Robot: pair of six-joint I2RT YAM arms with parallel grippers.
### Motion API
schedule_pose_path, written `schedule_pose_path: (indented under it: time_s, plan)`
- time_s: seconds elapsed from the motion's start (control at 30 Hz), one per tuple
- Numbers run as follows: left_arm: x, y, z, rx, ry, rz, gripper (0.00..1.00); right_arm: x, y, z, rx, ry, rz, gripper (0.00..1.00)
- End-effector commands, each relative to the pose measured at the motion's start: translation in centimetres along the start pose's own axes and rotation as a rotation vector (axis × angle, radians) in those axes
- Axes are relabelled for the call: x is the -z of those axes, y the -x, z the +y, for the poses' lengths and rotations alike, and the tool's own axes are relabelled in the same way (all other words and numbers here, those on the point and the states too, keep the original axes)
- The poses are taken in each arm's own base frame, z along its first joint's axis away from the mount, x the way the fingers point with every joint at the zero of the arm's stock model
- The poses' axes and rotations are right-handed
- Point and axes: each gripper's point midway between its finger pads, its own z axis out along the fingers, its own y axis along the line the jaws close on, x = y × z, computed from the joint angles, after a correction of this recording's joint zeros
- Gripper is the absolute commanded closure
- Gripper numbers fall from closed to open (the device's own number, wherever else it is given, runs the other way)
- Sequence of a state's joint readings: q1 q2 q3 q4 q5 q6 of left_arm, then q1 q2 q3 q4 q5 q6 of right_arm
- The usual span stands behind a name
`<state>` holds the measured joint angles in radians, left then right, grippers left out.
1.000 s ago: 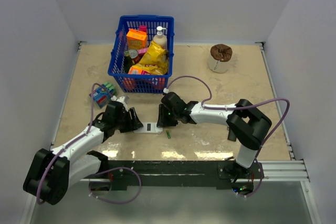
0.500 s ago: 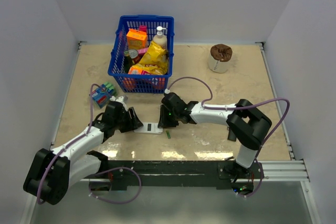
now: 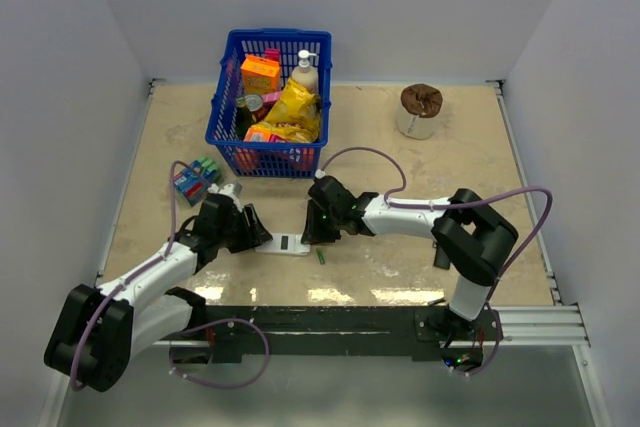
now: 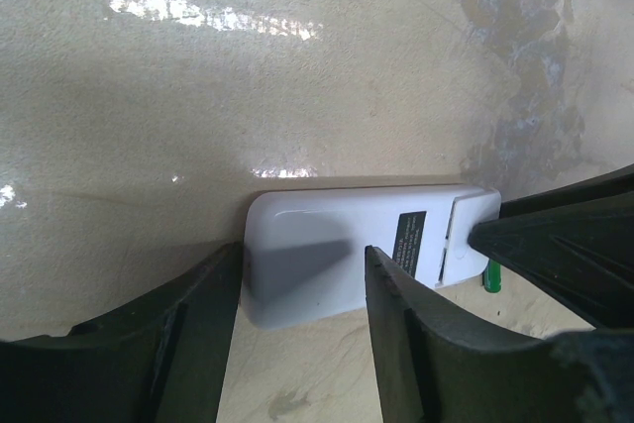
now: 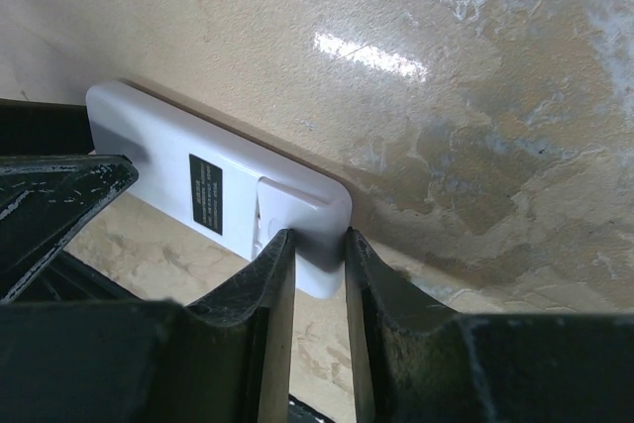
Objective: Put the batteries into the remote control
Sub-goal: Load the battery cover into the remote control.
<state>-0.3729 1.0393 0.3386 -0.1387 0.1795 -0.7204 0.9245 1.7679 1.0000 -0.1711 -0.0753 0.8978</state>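
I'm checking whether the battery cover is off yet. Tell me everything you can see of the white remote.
The white remote lies flat on the table between both grippers. It looks like glossy plastic with rounded corners, a small dark label and a seamed cover panel at one end, apparently in place. The left gripper straddles its plain end; the right gripper, fingers nearly closed, sits at the cover end; contact is unclear. A green battery lies just beside it.
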Motion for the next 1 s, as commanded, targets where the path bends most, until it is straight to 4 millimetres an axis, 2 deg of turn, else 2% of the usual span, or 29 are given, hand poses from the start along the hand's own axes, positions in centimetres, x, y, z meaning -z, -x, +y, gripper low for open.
schedule_pose_path:
  time_s: [0.0,0.43,0.7,0.97]
  plan:
    - [0.0,-2.4,0.8,0.038,0.009,0.082,0.44,0.4,-1.3,0.0,-0.016,-0.005,0.047,0.78]
    - [0.1,-2.9,1.1,0.06,0.011,0.083,0.43,1.2,-1.8,-1.1,-0.048,-0.035,0.06,0.91]
    - [0.2,-3.2,1.2,0.065,0.012,0.086,0.43,1.4,-1.7,-1.2,-0.073,-0.018,0.039,0.92]
    - [0.1,-3.4,1.0,0.072,-0.007,0.091,0.41,0.8,-1.8,-0.9,-0.068,0.011,0.034,0.9]
